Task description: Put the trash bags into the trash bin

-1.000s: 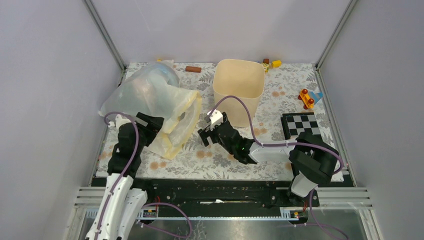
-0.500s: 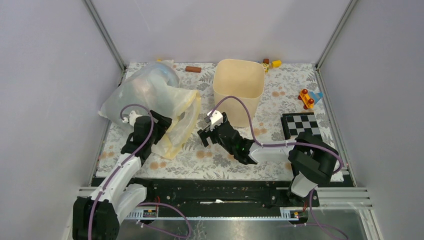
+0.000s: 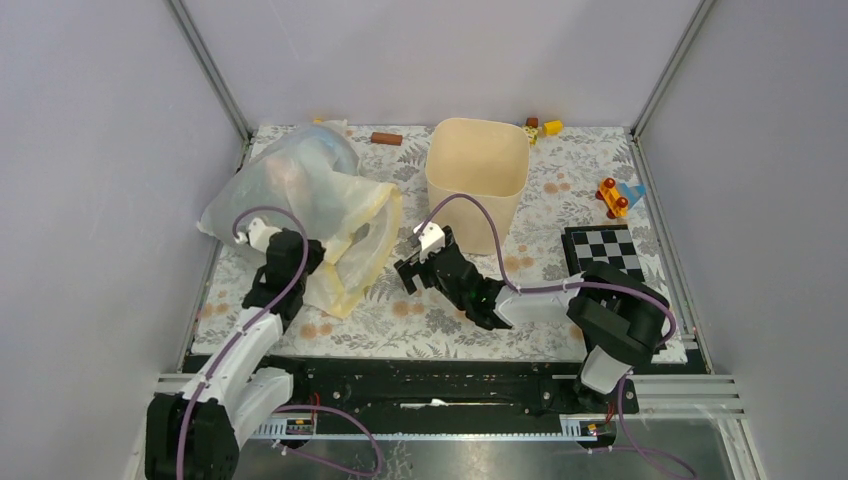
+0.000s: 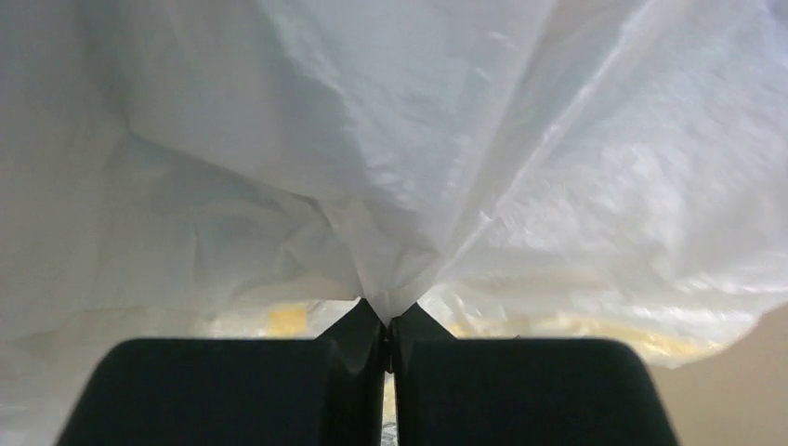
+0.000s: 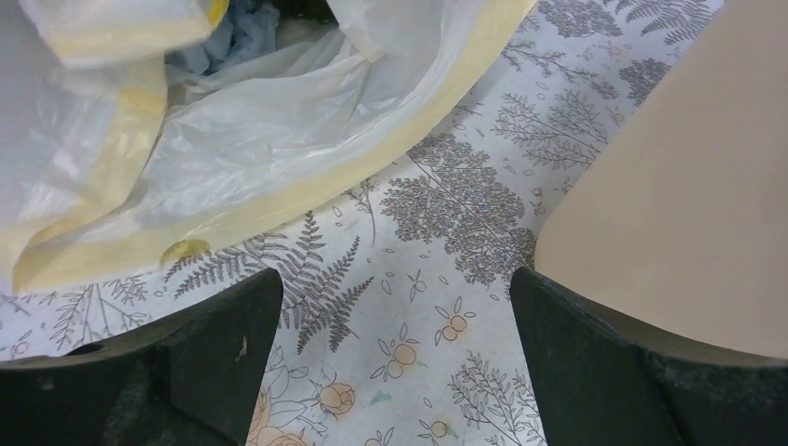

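Observation:
A heap of plastic bags lies at the left: a bulky whitish bag (image 3: 285, 185), a pale yellow bag (image 3: 362, 250) (image 5: 279, 200), and crumpled pale blue trash bag film (image 5: 243, 32) showing between them. My left gripper (image 3: 316, 262) (image 4: 387, 321) is shut on a pinched fold of whitish translucent film; which bag it belongs to I cannot tell. The cream trash bin (image 3: 477, 170) (image 5: 688, 204) stands upright at the back centre. My right gripper (image 3: 410, 272) (image 5: 395, 297) hangs open over the floral cloth, between the yellow bag's edge and the bin, holding nothing.
A checkerboard tile (image 3: 600, 250) lies at the right, with a red-and-blue toy (image 3: 613, 197) behind it. Small yellow blocks (image 3: 545, 127) and a brown cylinder (image 3: 386, 138) lie along the back edge. Grey walls close in three sides.
My left arm reached forward into the bag heap and its gripper went from open to shut on the film. The right arm barely moved.

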Action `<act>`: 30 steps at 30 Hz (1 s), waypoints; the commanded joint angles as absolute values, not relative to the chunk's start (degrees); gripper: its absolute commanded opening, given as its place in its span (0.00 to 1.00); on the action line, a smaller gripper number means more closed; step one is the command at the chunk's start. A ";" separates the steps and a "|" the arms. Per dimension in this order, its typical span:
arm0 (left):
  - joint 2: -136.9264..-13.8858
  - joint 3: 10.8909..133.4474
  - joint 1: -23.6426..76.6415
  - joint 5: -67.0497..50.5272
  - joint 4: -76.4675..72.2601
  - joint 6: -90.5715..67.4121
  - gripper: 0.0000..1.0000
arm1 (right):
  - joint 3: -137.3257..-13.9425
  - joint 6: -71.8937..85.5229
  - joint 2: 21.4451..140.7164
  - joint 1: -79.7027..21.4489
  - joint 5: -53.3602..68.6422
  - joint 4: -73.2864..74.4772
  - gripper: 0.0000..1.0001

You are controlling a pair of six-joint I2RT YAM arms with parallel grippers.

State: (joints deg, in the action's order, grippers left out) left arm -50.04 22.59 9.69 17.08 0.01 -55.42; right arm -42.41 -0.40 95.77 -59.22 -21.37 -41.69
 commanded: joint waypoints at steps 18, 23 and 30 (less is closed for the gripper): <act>-47.21 47.95 9.21 22.39 32.89 -33.20 0.00 | -52.23 12.61 104.27 -63.17 -14.20 -53.65 0.43; -45.25 47.29 9.23 22.05 31.84 -30.33 0.00 | -56.23 16.84 112.44 -63.19 -16.15 -59.47 0.42; -45.10 45.68 9.23 19.79 31.64 -31.05 0.00 | -63.07 21.11 121.49 -63.19 -17.18 -62.89 0.53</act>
State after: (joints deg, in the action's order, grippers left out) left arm -45.87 46.24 9.47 20.53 33.30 -32.32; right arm -58.08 17.43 118.69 -63.00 -14.39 -57.14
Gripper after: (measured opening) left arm 0.002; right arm 0.486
